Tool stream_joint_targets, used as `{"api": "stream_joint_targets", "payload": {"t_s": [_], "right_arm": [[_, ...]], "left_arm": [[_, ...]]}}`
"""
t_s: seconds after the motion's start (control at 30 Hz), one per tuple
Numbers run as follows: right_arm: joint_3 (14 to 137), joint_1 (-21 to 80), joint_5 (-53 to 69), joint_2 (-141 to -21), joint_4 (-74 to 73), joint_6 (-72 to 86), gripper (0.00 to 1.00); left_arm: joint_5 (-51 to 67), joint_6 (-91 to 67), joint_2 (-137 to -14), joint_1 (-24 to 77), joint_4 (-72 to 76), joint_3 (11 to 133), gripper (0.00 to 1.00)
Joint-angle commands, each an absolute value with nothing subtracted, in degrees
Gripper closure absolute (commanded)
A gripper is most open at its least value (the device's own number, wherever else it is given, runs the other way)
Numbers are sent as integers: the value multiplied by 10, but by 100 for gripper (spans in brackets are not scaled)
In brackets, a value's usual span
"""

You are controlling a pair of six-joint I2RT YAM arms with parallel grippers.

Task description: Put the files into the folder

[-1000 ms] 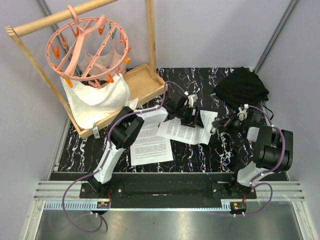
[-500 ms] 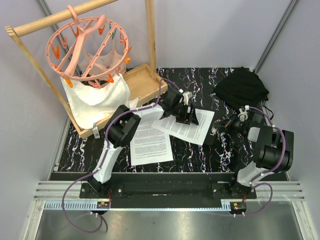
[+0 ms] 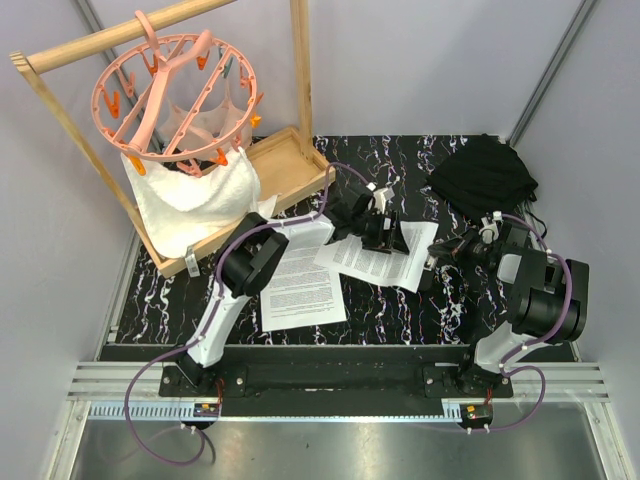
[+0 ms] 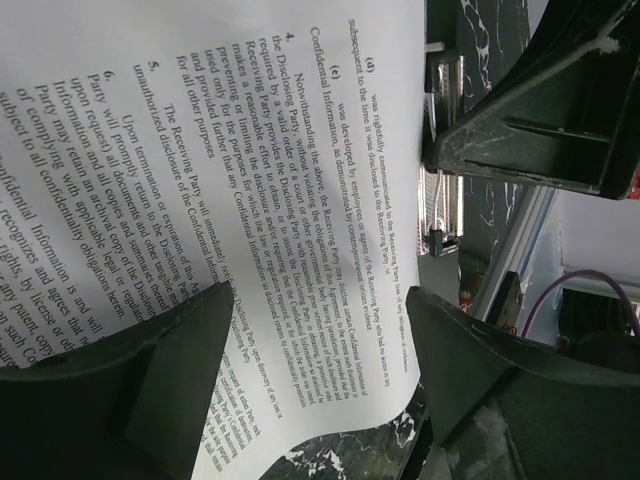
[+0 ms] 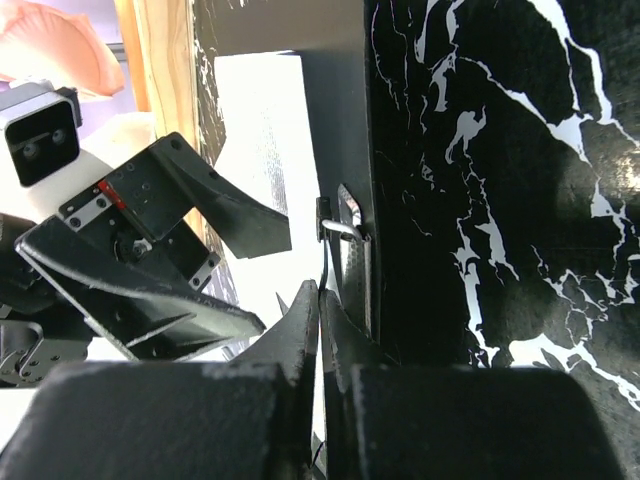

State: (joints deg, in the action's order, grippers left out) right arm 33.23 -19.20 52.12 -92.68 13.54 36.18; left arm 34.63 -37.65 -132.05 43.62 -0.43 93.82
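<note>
One printed sheet of the files (image 3: pixel 375 262) lies at the table's middle, and a second sheet (image 3: pixel 300 290) lies to its left. My left gripper (image 3: pixel 385 235) is open just over the first sheet; in the left wrist view its fingers (image 4: pixel 150 370) straddle the printed page (image 4: pixel 200 120). The folder (image 5: pixel 340 130) shows in the right wrist view as a matte black strip beside the white paper, with its silver clip (image 5: pixel 350 230) at the edge. My right gripper (image 5: pixel 320 300), seen from above at the sheet's right edge (image 3: pixel 437 258), is shut on the clip's thin wire lever.
A lumpy black fabric bundle (image 3: pixel 482 175) sits at the back right. A wooden tray and rack (image 3: pixel 285 165) with a pink peg hanger (image 3: pixel 180 90) and a white cloth (image 3: pixel 195 195) stand at the back left. Purple cables loop beside both arms.
My left gripper and the sheet under it shifted a little left and away, then came back right toward the clip. The right gripper has stayed shut at the clip.
</note>
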Motion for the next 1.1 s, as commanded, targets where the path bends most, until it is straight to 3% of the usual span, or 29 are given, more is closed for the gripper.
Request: {"api": "stream_joint_targets", "payload": {"t_s": [0.0, 0.13, 0.23, 0.47, 0.63, 0.87, 1.07], "right_arm": [[359, -191, 575, -920, 149, 367, 100], [358, -191, 574, -927, 149, 363, 100], [359, -191, 575, -929, 149, 364, 100], [359, -191, 584, -933, 157, 370, 100], [358, -191, 591, -936, 170, 378, 100], [361, -191, 597, -934, 172, 384, 100], [359, -191, 599, -933, 173, 387, 100]], "left_arm": [[320, -355, -1300, 434, -56, 911, 18], [309, -330, -1239, 429, -81, 918, 7], [305, -315, -1205, 433, -91, 925, 6], [186, -194, -1144, 487, -114, 900, 13], [97, -109, -1104, 540, -111, 857, 11], [-88, 103, -1077, 640, 55, 715, 9], [-189, 170, -1109, 680, 123, 707, 12]]}}
